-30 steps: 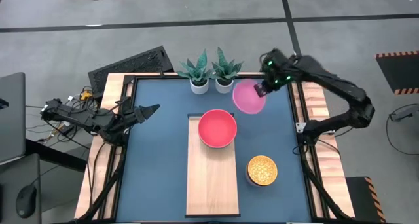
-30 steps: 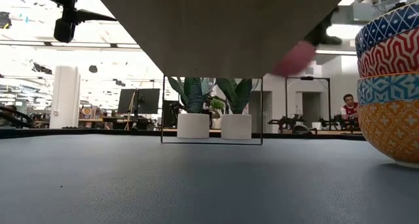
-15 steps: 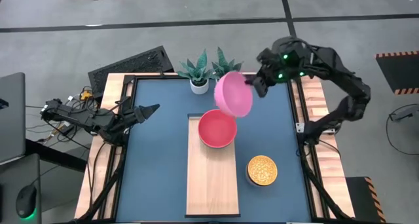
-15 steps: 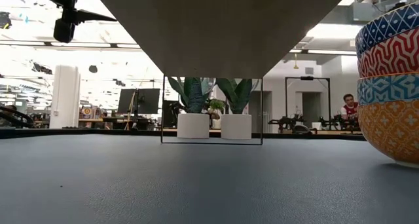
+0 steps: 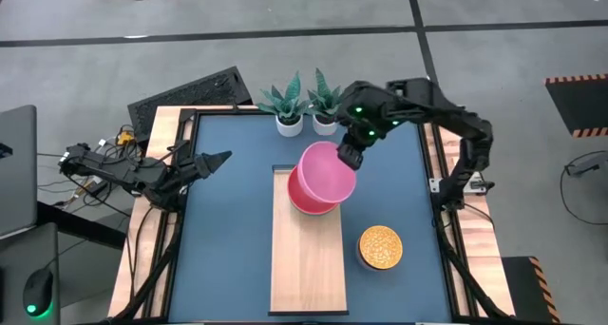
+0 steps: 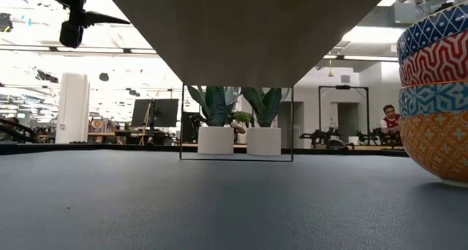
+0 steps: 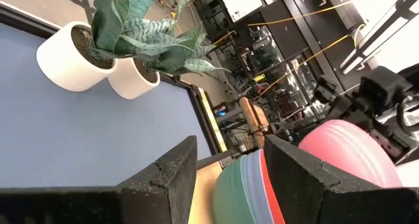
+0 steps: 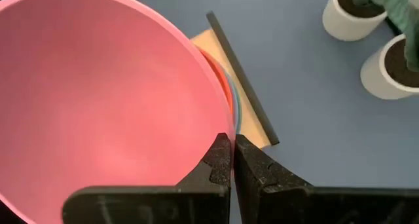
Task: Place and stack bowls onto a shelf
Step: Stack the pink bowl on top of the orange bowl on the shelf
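Note:
A plain pink bowl (image 5: 326,173) is tilted over the far end of the light wooden shelf (image 5: 306,268), with my right gripper (image 5: 348,158) shut on it. Under it, a nest of large bowls (image 5: 306,201) rests on the shelf, red on top. The left wrist view shows that nest (image 7: 243,191) as teal, blue and red. A stack of small patterned bowls (image 5: 380,246) stands on the blue tabletop right of the shelf. My left gripper (image 5: 223,158) waits open by the table's left edge, pointing level across the table. My right gripper pinches the pink bowl's rim (image 8: 221,129) at its far right side. One finger (image 8: 216,160) lies over the bowl's inside and the other (image 8: 254,164) outside the wall. The fingers slant down from the far right. The bowl is tilted over the nested bowls; whether it touches them I cannot tell.
Two white plant pots (image 5: 304,122) stand at the table's far edge, just behind the shelf. In the low view the shelf's underside (image 6: 248,31) spans overhead on a thin wire frame (image 6: 237,123), and the patterned stack (image 6: 437,96) fills the right side. A wooden border (image 5: 176,220) frames the table.
My right gripper has carried the pink bowl from the table's far right corner toward the left and near side, rising on the way, until it is over the nested bowls on the shelf. The gripper rolled, and the bowl tipped steeply midway, then flattened somewhat.

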Robot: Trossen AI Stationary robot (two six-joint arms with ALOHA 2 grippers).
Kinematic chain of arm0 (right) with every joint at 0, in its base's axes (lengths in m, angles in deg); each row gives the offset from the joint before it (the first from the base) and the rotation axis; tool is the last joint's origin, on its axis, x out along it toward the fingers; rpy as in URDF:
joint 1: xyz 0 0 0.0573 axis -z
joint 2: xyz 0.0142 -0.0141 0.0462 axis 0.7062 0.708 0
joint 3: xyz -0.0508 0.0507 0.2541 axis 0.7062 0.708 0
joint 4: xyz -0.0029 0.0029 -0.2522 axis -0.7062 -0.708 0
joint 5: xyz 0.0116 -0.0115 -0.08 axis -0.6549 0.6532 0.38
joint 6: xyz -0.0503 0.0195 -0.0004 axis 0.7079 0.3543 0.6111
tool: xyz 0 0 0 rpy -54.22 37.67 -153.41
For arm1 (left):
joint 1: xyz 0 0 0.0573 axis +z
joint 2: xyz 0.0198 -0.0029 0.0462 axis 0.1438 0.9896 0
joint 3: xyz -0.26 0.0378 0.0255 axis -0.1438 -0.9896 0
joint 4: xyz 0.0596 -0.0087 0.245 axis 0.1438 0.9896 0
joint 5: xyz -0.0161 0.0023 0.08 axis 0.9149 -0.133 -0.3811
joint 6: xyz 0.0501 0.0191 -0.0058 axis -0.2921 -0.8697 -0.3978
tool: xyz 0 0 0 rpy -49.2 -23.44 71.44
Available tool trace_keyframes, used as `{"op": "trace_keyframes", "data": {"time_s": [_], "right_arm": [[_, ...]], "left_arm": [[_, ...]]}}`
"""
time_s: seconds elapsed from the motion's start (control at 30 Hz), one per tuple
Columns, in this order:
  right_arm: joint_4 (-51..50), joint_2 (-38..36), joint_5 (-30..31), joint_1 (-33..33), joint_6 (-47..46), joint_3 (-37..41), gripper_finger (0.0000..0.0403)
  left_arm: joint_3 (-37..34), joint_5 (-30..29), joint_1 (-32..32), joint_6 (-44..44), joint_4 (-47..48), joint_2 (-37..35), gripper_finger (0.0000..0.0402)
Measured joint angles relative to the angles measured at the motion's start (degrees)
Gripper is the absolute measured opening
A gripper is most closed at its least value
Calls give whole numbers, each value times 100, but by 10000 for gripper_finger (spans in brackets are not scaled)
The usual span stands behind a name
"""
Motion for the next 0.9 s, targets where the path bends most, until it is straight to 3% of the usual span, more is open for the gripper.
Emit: {"op": "trace_keyframes", "data": {"time_s": [0.7,0.9], "right_arm": [[-32,714,-226,-12,249,9,25],[-67,728,-226,3,256,7,65]], "left_arm": [[2,210,0,143,60,215,165],[2,213,-1,192,81,255,165]]}}
